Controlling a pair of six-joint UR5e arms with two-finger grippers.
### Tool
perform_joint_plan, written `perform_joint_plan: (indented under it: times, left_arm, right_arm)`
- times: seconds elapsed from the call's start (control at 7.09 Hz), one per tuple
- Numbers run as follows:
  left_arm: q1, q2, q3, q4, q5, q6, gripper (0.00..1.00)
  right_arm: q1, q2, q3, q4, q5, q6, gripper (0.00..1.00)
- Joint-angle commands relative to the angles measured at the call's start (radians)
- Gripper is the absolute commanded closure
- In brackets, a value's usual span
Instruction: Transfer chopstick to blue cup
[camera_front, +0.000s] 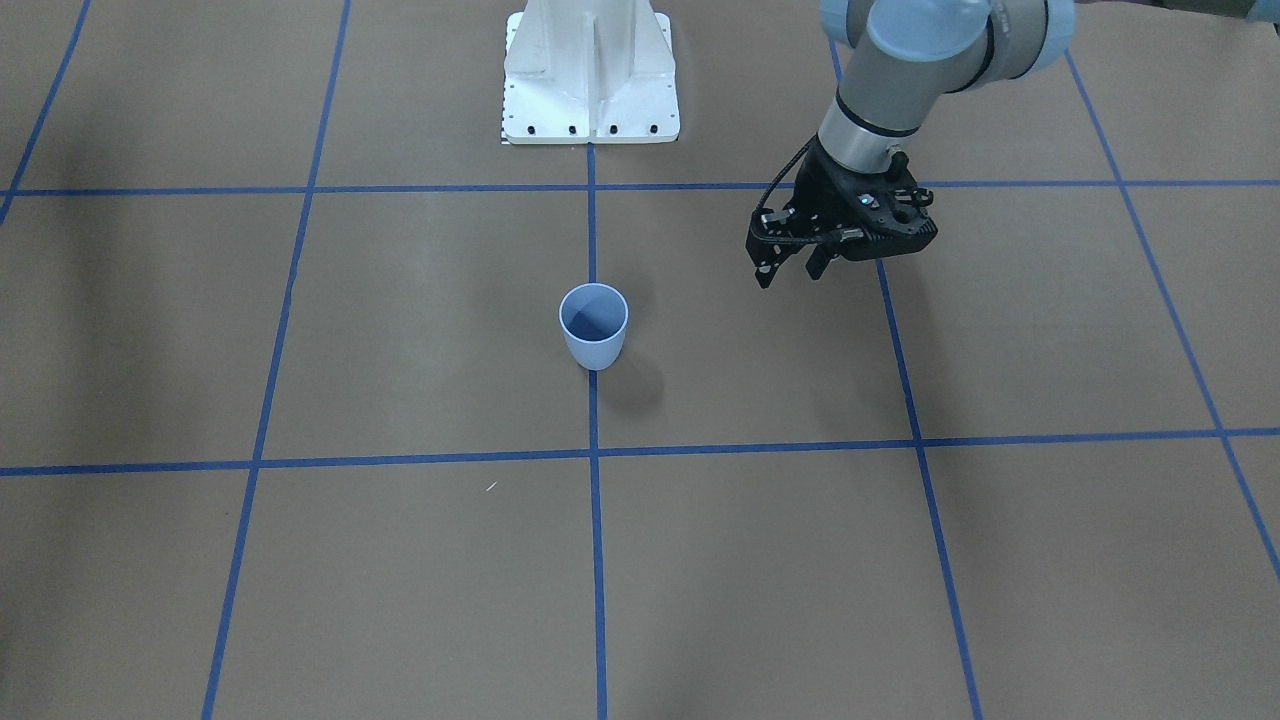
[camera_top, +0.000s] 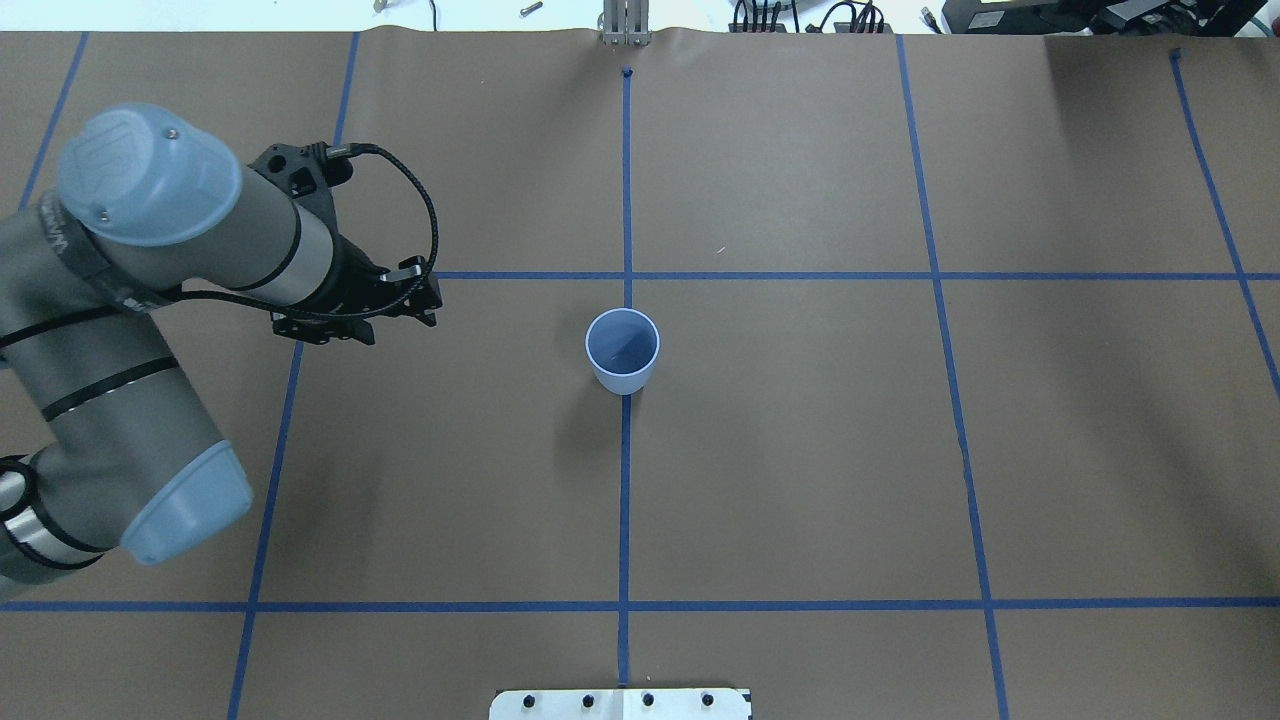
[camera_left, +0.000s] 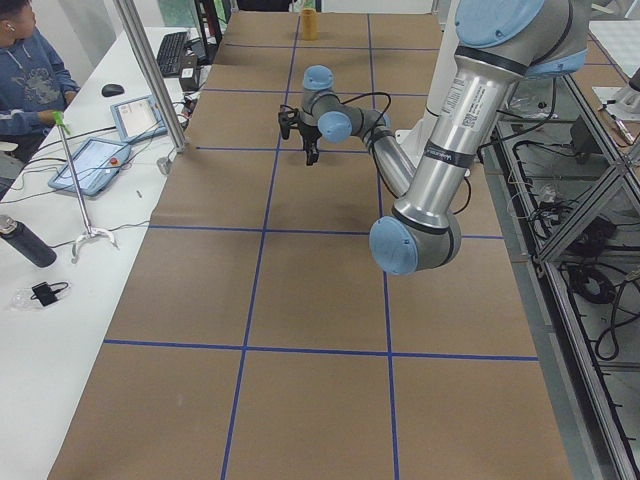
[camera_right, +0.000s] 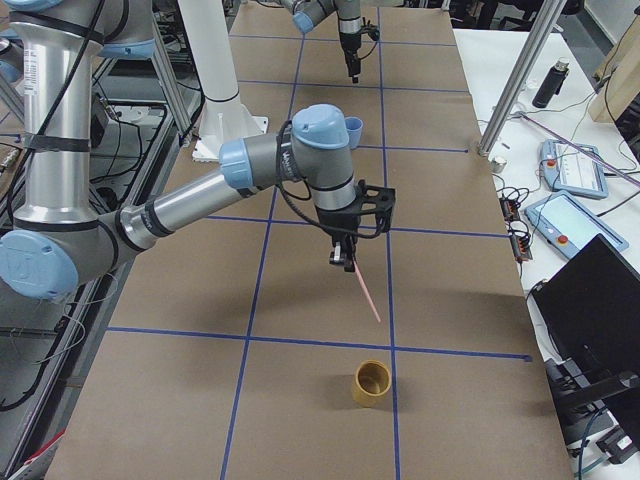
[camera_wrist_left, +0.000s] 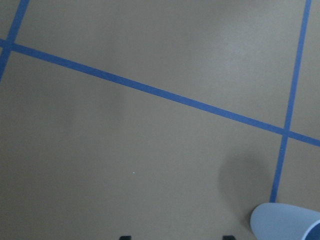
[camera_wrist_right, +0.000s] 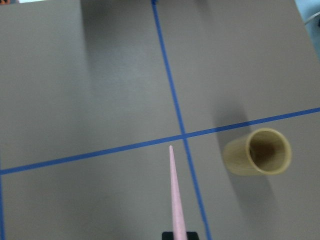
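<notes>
The blue cup stands upright and empty on the centre line of the table; it also shows in the overhead view, the right side view and the left wrist view. My left gripper hangs open and empty above the table, to the cup's side. My right gripper is shut on the pink chopstick and holds it tilted, tip down, above the table far from the blue cup. The right arm is outside the overhead and front views.
A yellow cup stands near the chopstick's tip at the table's right end. The white robot base is at the table's edge. Blue tape lines form a grid on the brown table. An operator sits at a side desk.
</notes>
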Motion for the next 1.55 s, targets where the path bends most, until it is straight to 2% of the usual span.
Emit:
perform_joint_plan:
  times: [0.0, 0.14, 0.42, 0.56, 0.71, 0.85, 0.99, 1.13, 1.27, 1.41]
  left_arm:
    - [-0.072, 0.121, -0.062, -0.001, -0.006, 0.167, 0.32]
    - [-0.103, 0.149, -0.070, -0.001, -0.009, 0.231, 0.32]
    - [-0.143, 0.154, -0.059, -0.004, -0.013, 0.250, 0.51]
    - [-0.143, 0.142, -0.030, -0.014, -0.007, 0.284, 0.46]
    - [-0.145, 0.128, -0.007, -0.023, -0.006, 0.352, 0.33]
    - [-0.169, 0.131, -0.005, -0.033, -0.013, 0.367, 0.30]
    - [-0.178, 0.146, -0.014, -0.041, -0.017, 0.368, 0.21]
    - [-0.242, 0.183, -0.025, -0.038, -0.149, 0.365, 0.02]
    - [-0.313, 0.209, -0.015, -0.035, -0.285, 0.370, 0.01]
    - [-0.317, 0.212, -0.013, -0.034, -0.299, 0.370, 0.01]
  right_arm:
    - [-0.189, 0.190, 0.000, -0.011, 0.042, 0.340, 1.00]
    - [-0.273, 0.287, 0.003, -0.019, 0.094, 0.527, 1.00]
    - [-0.500, 0.492, 0.011, -0.017, 0.092, 0.938, 1.00]
    - [-0.573, 0.579, 0.009, -0.016, 0.092, 1.063, 1.00]
    - [-0.631, 0.640, -0.001, -0.013, 0.088, 1.132, 1.00]
    - [-0.680, 0.685, -0.023, -0.013, 0.055, 1.139, 1.00]
    - [-0.714, 0.731, -0.068, -0.011, 0.027, 1.159, 1.00]
    - [-0.740, 0.757, -0.096, -0.008, 0.024, 1.165, 1.00]
    - [-0.757, 0.782, -0.121, -0.007, 0.015, 1.171, 1.00]
    - [-0.783, 0.787, -0.132, -0.008, 0.007, 1.171, 1.00]
